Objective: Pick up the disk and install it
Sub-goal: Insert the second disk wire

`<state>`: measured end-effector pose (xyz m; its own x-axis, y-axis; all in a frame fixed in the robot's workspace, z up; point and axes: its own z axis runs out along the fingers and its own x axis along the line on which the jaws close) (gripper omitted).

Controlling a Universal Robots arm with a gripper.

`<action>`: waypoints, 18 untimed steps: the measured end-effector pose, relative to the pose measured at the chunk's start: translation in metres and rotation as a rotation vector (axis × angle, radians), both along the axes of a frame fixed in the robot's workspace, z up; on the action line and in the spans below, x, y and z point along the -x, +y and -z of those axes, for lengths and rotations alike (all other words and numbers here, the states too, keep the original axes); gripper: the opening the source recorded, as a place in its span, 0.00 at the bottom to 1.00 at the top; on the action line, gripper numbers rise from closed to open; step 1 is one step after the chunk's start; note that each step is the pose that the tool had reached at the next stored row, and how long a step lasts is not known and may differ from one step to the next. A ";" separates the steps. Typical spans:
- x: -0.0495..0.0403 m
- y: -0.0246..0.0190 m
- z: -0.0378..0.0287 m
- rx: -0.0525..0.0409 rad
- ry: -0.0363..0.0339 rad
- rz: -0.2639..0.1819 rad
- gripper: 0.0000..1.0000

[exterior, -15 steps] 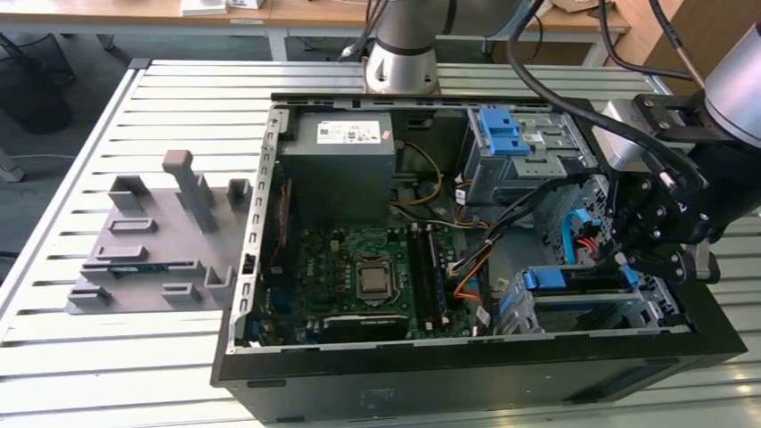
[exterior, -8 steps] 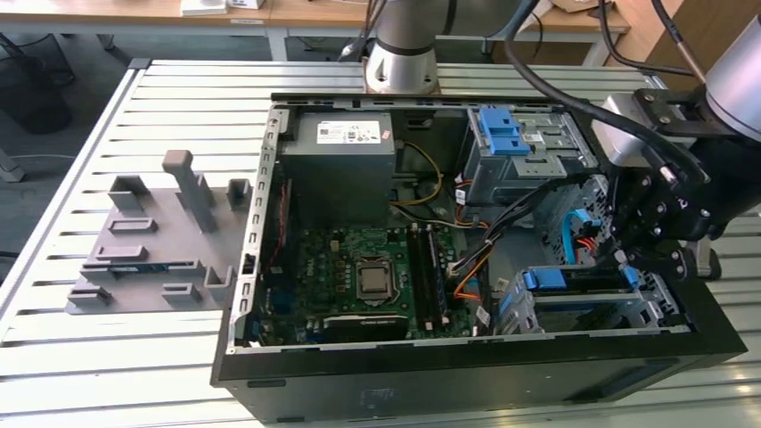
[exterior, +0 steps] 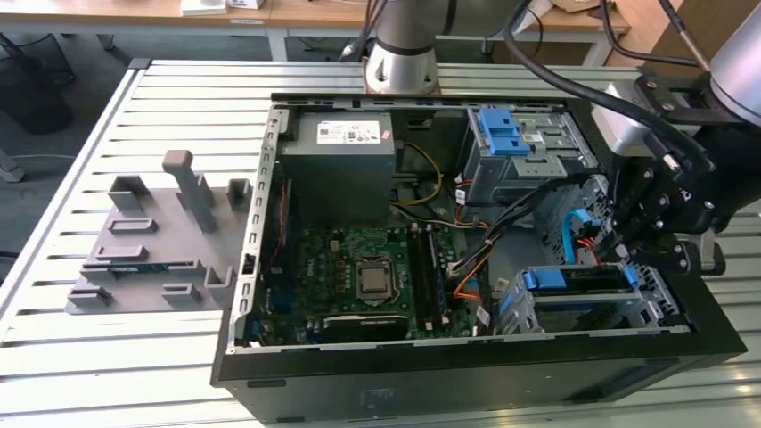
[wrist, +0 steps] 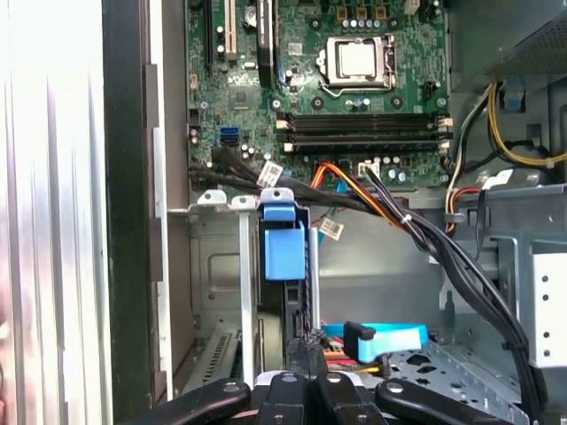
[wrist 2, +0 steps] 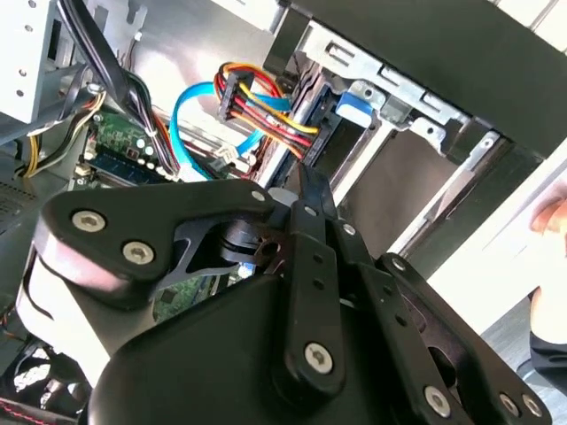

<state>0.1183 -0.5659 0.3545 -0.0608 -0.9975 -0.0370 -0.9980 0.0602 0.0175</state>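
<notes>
Cables [wrist: 461, 257] beside disk [wrist: 283, 248], claw [wrist: 306, 354] near.

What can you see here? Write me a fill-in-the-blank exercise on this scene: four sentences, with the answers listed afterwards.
1. The disk sits in a drive cage, and its plastic bracket is coloured ___.
2. The power supply carries a ___ sticker.
3. The grey fixture lies on the table, beside the computer case, on the exterior view's ___.
4. The claw hangs over the case near the disk, on the exterior view's ___.

Missing words: blue; white; left; right.
</notes>
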 end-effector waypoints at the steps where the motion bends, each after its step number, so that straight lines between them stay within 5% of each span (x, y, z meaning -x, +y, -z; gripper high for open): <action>1: 0.0025 0.0000 0.0001 -0.0001 0.0000 0.000 0.11; 5: 0.0084 -0.0001 -0.0010 0.0003 -0.0007 0.000 0.11; 13: 0.0107 0.0000 -0.0177 0.0000 -0.0011 0.000 0.11; 18: 0.0160 0.0000 -0.0207 -0.0002 -0.0020 -0.001 0.11</action>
